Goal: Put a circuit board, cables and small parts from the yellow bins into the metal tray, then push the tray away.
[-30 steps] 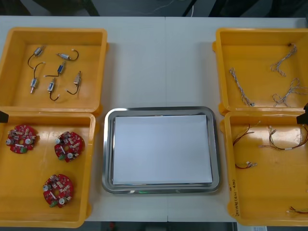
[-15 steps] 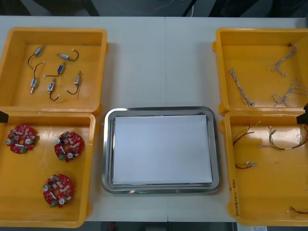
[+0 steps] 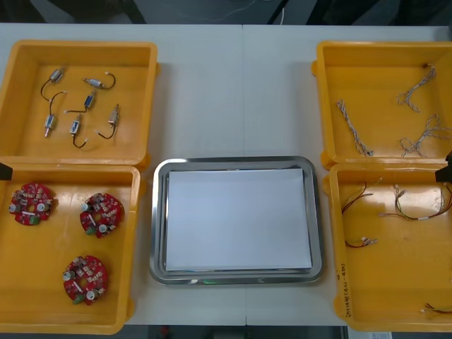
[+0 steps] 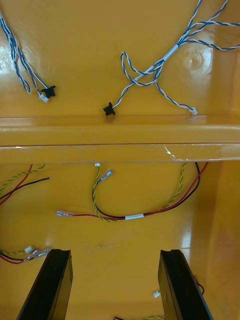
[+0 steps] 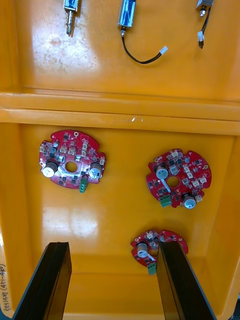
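Black fingers of the left gripper point(image 5: 114, 246) stand wide apart with nothing between them, hanging over the near left yellow plastic bin point(image 5: 120, 210). Three round red circuit boards point(image 5: 178, 177) lie flat on its floor, well apart from one another; the closest board point(image 5: 145, 247) is right beside one fingertip and partly behind it. Past the bin wall, in the far left yellow bin point(image 5: 100, 65), are small metal parts point(image 5: 127, 12) with short black leads. The right gripper point(image 4: 115, 252) is likewise spread fully and empty, over the near right yellow bin point(image 4: 140, 240). Loose red and yellow cables point(image 4: 132, 216) lie just ahead of its fingers, and twisted blue and white cables point(image 4: 150, 70) lie beyond the wall in the far right yellow bin point(image 4: 75, 40). Between the bins, the shiny metal tray point(image 3: 159, 212), white inside, sits on the light table point(image 3: 233, 92) with nothing in it. Change over the last second: none I can find. Boards, cables, parts and tray are all in the same spots, and both arms are where they were. My reading: the task has not started and every item is yet to be moved. Both grippers look set for a first descent, the left over the boards, the right over the cables. The thin, slack cables will likely be the fiddlier pick.
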`<state>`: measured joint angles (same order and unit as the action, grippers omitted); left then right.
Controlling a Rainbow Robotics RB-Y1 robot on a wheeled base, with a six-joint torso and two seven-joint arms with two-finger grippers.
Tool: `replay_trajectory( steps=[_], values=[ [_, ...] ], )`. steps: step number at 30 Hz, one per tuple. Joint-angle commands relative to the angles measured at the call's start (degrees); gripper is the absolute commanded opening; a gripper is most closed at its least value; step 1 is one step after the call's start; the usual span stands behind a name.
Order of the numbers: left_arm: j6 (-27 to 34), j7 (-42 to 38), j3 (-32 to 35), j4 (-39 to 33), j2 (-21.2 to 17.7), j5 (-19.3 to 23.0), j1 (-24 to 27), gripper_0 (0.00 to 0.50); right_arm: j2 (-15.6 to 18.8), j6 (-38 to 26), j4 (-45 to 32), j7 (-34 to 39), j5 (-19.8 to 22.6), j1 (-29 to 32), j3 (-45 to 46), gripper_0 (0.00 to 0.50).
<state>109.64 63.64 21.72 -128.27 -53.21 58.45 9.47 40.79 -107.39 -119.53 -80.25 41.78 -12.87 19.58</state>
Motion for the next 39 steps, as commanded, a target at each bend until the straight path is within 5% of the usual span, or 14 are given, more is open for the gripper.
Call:
replay_trajectory(
  steps=[1, 33, 39],
  values=[
    [0.4, 3.3, 1.5, -1.4, 0.5, 0.3, -0.9, 0.5, 0.3, 0.4, -0.4, 0.4, 0.3, -1.3, -0.4, 0.5],
    [0.4, 4.0, 0.3, -1.1, 1.7, 0.6, -2.4, 0.5, 0.8, 0.9, -0.4, 0.4, 0.1, -2.0, 0.1, 0.5],
    [0.3, 4.9, 0.3, -2.3, 1.7, 0.4, -5.9, 0.5, 1.0, 1.7, -2.0, 0.7, -0.5, -1.7, 0.8, 0.5]
  ],
)
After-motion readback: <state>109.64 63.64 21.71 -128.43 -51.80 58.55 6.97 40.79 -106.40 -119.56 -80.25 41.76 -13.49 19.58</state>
